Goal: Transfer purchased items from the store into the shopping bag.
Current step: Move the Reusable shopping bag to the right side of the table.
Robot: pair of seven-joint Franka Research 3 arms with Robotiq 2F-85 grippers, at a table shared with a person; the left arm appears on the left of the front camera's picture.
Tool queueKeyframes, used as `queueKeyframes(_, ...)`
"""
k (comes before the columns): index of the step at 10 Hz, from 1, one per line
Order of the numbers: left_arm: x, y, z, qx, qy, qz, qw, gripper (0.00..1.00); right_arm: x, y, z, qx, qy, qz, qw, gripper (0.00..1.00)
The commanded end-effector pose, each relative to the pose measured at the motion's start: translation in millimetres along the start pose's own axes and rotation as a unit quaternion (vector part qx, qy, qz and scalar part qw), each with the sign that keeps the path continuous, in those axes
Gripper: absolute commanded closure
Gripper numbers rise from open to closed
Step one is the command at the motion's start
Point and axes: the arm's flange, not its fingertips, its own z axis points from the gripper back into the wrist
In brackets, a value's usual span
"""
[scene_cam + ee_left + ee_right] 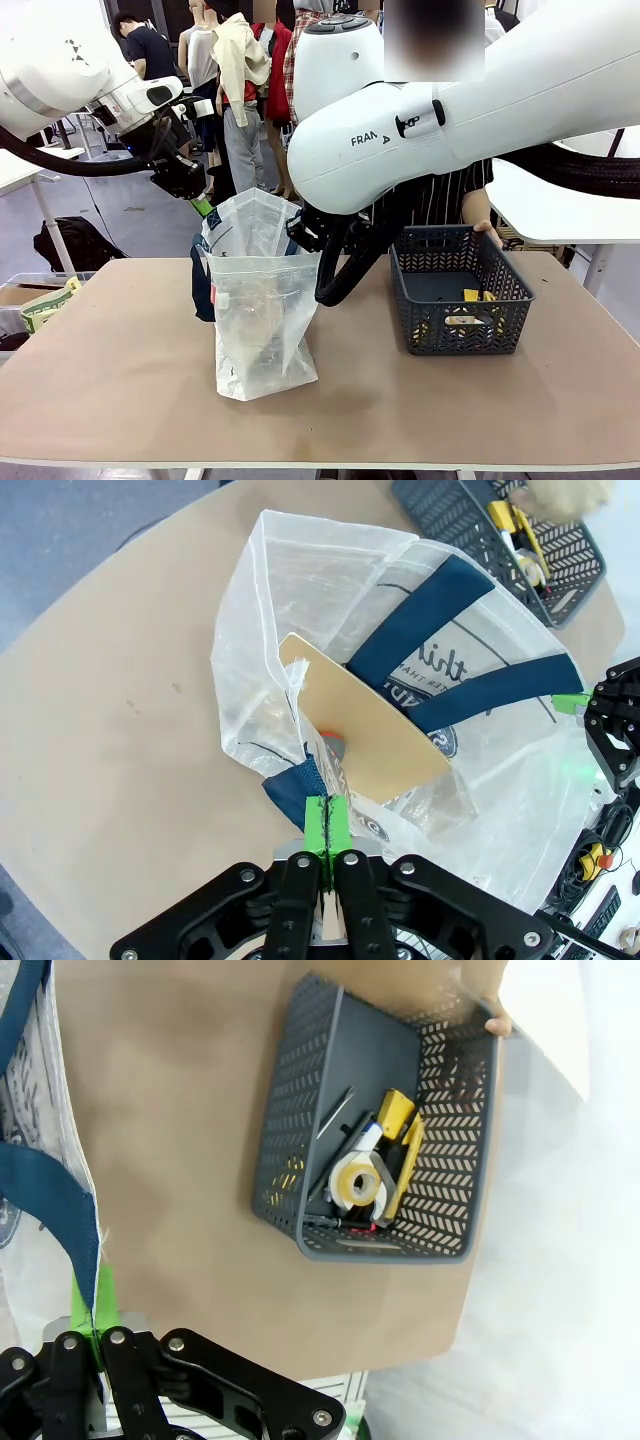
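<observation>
1. The left gripper (325, 820) is clenched on the left rim of the shopping bag (265, 300), at the root of one of the navy handles (430, 610).
2. The shopping bag stands upright on the table (120, 370), left of middle and toward the near edge. Its mouth is pulled open.
3. The right gripper (96, 1305) is clamped on the opposite rim of the bag, beside a handle strap.
4. The basket (465, 335) sits right of middle, well apart from the bag. The purchased items (365, 1175) lie in its right half.
5. A person's hand (483, 228) rests on the basket's far right corner.

Step in hand, as judged: hold the mouth open for loading.
- Hold both rims level and spread, without overstretching the thin film.
- Leave the handles clear of the opening.
- Hold the bag's base flat on the table so it cannot tip.

Count:
- Bag: one.
- Basket: one.
- Handles: two.
- Grippers: two, both gripping the bag.
- Items in the basket: a yellow roll on a white card, a yellow pack and dark slim pieces. They overlap, so the exact number cannot be told.
- In the bag: one tan card (365, 730), with a reddish piece beneath it.
</observation>
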Motion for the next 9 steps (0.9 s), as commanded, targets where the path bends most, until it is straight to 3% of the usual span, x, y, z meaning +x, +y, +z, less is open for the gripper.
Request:
queueKeyframes(1,-0.3,0.1,2.2,-0.001,-0.003,-0.001,1.000,1.00,-3.6,-2.2,-0.6,-0.003,0.000,0.000,1.000,1.00)
queueKeyframes(9,-0.3,0.1,2.2,-0.001,-0.003,-0.001,1.000,1.00,-3.6,-2.2,-0.6,-0.003,0.000,0.000,1.000,1.00)
